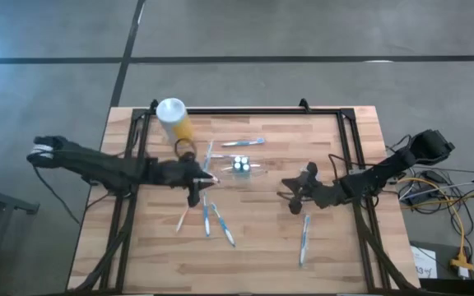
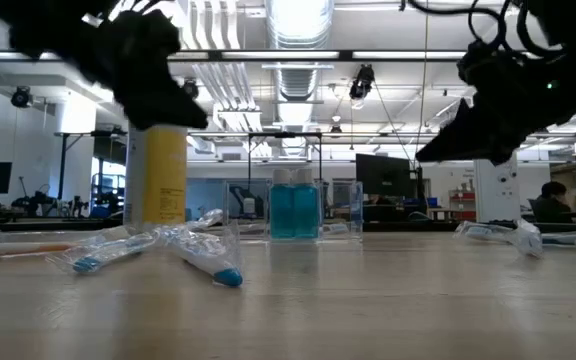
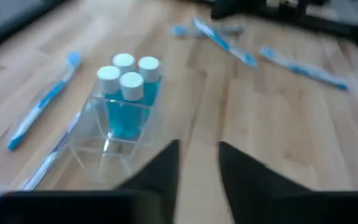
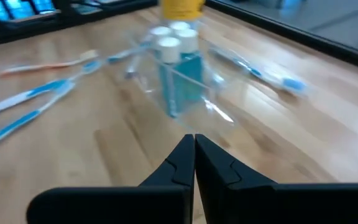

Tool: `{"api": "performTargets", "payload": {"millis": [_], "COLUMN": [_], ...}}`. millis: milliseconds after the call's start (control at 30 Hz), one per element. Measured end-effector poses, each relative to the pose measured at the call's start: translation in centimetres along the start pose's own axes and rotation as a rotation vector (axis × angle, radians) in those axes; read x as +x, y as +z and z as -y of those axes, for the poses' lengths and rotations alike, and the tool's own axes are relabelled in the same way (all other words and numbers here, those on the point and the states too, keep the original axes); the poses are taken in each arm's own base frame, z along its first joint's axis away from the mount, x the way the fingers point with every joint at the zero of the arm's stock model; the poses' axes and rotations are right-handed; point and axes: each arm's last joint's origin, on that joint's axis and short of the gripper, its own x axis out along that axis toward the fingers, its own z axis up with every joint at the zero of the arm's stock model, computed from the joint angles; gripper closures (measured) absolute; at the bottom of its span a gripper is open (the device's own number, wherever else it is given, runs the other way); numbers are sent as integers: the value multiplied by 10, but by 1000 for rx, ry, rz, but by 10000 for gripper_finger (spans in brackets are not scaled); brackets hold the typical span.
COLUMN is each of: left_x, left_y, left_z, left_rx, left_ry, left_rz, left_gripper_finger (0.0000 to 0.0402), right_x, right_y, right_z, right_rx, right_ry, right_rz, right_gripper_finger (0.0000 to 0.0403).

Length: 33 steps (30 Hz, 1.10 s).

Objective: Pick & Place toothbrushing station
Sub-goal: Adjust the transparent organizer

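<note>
While both claws hover empty, left [image 3: 197, 168] apart, right [image 4: 194, 163] together, the toothbrushing station [image 3: 114, 127] holds 4 bottles [image 3: 128, 99].

Overhead, table-level, two wrist views

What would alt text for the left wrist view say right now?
A clear plastic toothbrushing station holding four white-capped blue bottles stands on the wooden table, just ahead of the left pincer, whose two dark fingers stand slightly apart with nothing between them. Wrapped blue toothbrushes lie scattered around it.
</note>
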Motion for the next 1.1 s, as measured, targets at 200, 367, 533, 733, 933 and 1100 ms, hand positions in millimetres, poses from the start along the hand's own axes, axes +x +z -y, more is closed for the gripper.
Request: {"api": "performTargets", "payload": {"millis": [200, 367, 533, 733, 933, 1100], "left_x": [0, 5, 21, 43, 54, 61], "left_y": [-52, -58, -49, -50, -47, -45], "left_z": [-14, -22, -24, -24, -23, -27], "left_rx": [-50, -68, -66, -24, -38, -43], "left_ry": [142, 283, 329, 369, 400, 417], "left_rz": [71, 67, 31, -51, -57, -77], "left_gripper_finger": [390, 397, 397, 398, 399, 400], "right_x": [11, 23, 39, 57, 68, 73], "right_y": [-6, -9, -9, -2, 7, 12], "right_z": [16, 29, 31, 19, 9, 11], "right_rx": [75, 92, 79, -10, -41, -44], "right_ry": [-105, -209, -214, -206, -169, -181], "right_rz": [-10, -9, -73, -89, -97, -89], "right_gripper_finger": [394, 394, 394, 394, 394, 394]}}
